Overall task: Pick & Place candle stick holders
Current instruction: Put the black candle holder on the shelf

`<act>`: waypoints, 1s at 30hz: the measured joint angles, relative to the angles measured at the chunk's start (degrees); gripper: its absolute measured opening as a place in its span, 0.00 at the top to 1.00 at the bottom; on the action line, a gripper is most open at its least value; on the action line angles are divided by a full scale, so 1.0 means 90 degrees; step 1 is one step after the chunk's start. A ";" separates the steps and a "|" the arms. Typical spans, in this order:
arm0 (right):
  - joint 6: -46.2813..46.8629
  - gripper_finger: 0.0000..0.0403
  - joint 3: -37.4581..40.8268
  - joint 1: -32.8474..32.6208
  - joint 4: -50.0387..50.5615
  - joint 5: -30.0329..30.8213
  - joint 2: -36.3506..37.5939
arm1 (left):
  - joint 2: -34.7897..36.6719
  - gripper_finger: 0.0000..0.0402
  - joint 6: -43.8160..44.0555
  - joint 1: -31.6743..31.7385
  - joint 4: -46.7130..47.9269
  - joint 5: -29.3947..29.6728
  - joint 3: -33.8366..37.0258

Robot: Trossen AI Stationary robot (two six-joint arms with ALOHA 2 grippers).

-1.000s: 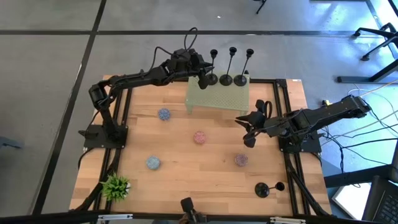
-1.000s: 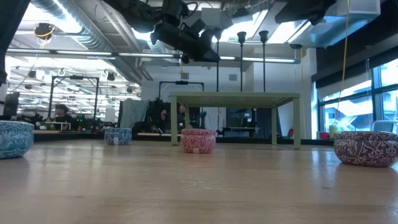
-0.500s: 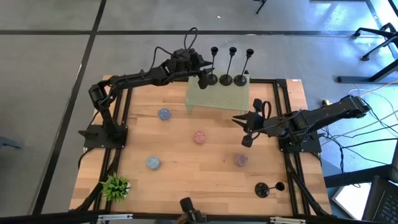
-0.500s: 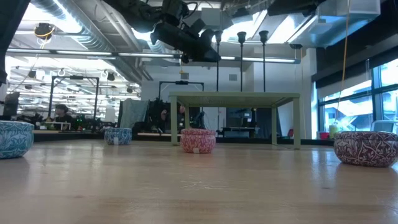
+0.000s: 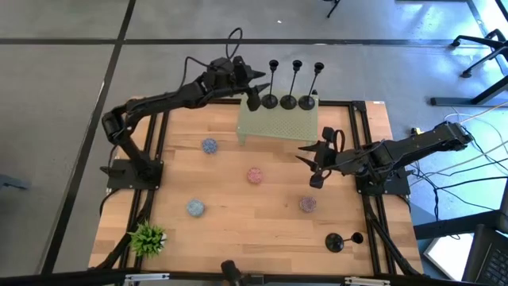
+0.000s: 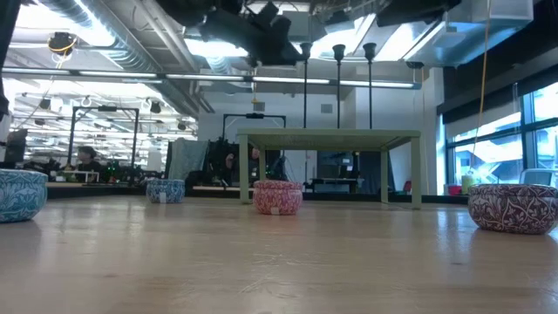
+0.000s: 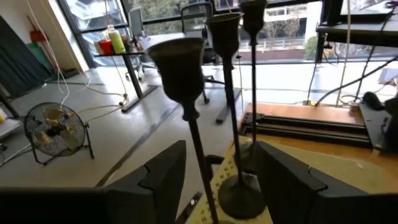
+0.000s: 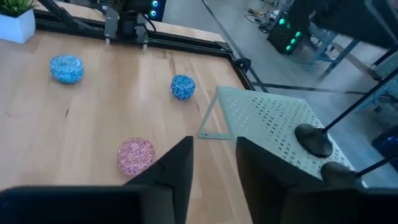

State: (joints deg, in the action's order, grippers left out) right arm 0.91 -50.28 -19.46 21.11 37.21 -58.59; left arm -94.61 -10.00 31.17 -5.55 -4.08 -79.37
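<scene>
Bench [image 5: 238, 214]: wooden; one holder [image 5: 335, 242] lies at its near right corner.
Shelf [image 5: 278, 123]: three candle stick holders [image 5: 288, 101] stand upright along its far edge.
Handling: judged rigid, top-heavy, easily tipped; best gripped low on the thin stem.
Left pincer [image 5: 252, 89]: spread, just beside the leftmost holder [image 7: 186, 81].
Right pincer [image 5: 312, 165]: spread, held over the bench.

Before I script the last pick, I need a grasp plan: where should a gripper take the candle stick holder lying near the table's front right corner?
The lying candle stick holder rests on its side, round base toward the middle, stem pointing to the table's right edge. Probably best to come straight down with the right gripper and close across the thin stem near the base; the flat base offers little to pinch.
</scene>
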 joint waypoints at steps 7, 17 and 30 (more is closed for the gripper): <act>0.1189 0.59 -0.0001 -0.0015 0.1180 -0.0668 0.0304 | 0.0432 0.53 -0.0002 -0.0073 0.1055 -0.0048 -0.0002; 0.3665 0.59 -0.0474 -0.0192 0.3382 -0.3458 0.1170 | 0.0512 0.55 -0.0381 -0.0383 0.1670 -0.0169 -0.0002; 0.6101 0.59 -0.0190 -0.1075 0.5198 -0.6103 0.1144 | 0.0544 0.55 -0.0476 -0.0857 0.2108 -0.0130 -0.0005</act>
State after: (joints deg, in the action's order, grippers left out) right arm 55.82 -51.99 -29.14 67.89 -17.72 -48.29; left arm -89.71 -14.28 23.45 13.42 -5.26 -79.42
